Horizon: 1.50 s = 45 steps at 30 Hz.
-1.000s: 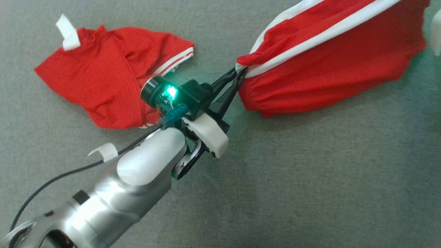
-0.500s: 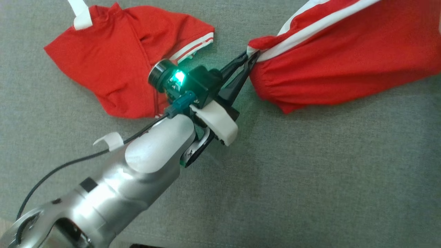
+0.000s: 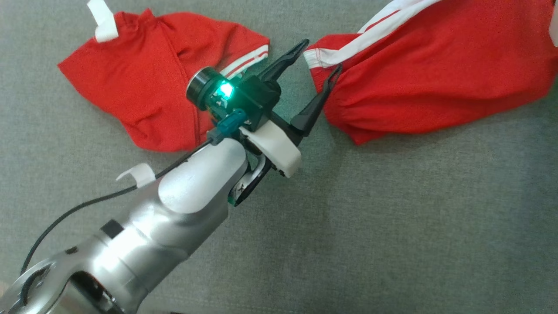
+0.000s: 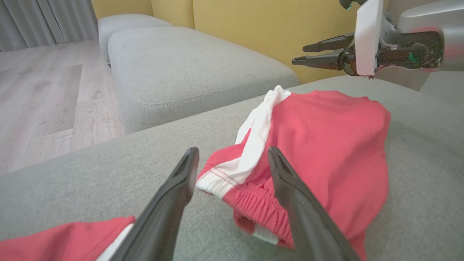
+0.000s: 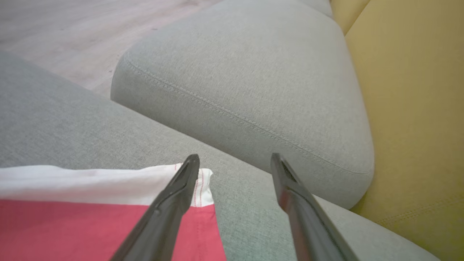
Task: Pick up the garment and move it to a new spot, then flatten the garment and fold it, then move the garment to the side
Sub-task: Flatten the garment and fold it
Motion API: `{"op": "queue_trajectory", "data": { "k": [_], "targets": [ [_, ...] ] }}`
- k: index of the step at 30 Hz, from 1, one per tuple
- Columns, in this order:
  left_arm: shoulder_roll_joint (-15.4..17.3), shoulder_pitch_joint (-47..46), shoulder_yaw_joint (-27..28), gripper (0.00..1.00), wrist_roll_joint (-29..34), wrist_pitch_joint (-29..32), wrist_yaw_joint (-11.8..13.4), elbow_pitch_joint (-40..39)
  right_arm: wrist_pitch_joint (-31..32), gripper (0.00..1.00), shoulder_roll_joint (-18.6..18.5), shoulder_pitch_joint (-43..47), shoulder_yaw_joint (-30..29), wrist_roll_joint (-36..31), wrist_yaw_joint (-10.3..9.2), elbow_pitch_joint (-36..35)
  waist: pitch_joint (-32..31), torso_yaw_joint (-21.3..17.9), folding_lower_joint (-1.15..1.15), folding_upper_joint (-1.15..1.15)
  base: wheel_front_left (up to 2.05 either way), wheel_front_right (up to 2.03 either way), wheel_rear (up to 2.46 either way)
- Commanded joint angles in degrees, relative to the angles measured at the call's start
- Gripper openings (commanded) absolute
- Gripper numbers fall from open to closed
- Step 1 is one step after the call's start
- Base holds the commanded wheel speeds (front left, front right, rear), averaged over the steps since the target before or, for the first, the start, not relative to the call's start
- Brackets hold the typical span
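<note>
Left gripper (image 3: 321,55) has its two dark fingers spread wide apart. It pinches nothing. The garment (image 3: 436,74), red with a white band, lies right in front of it on the grey cushion (image 3: 392,218). The garment's corner, where the white band ends, sits between the two fingers. In the head view one fingertip is just beside the white band and the other lies over the red edge. I cannot tell if they touch the cloth. From the left gripper the garment runs away forward in a puffy heap, and its bunched edge is nearest the fingers.

At the far end of the garment, the right gripper (image 5: 235,156) is spread wide too, and it holds nothing. In the left wrist view it hangs in the air above the cushion, apart from the cloth. In its own view a flat bit of the garment lies under one finger, and grey cushion shows between the two fingers.

Behind the left gripper lies a second red cloth (image 3: 144,83) with thin white stripes on one edge and a white tab (image 3: 100,19) at its far corner. It is apart from the garment. Past the right gripper's fingers sit another grey cushion (image 5: 246,83) and a yellow sofa back (image 5: 417,108). A green light (image 3: 225,89) glows on the left wrist.
</note>
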Motion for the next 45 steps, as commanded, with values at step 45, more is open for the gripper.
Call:
{"op": "queue_trajectory", "data": {
  "k": [45],
  "targets": [
    [0.2, 44.6, 38.0, 1.00, 12.6, -4.5, 4.0, -14.2, -14.2, 1.00, 24.5, 58.5, -28.4, 3.4, -0.05, -38.2, -23.4, -7.9, 0.00, 0.00, 0.00, 0.00, 0.00]
  ]
}}
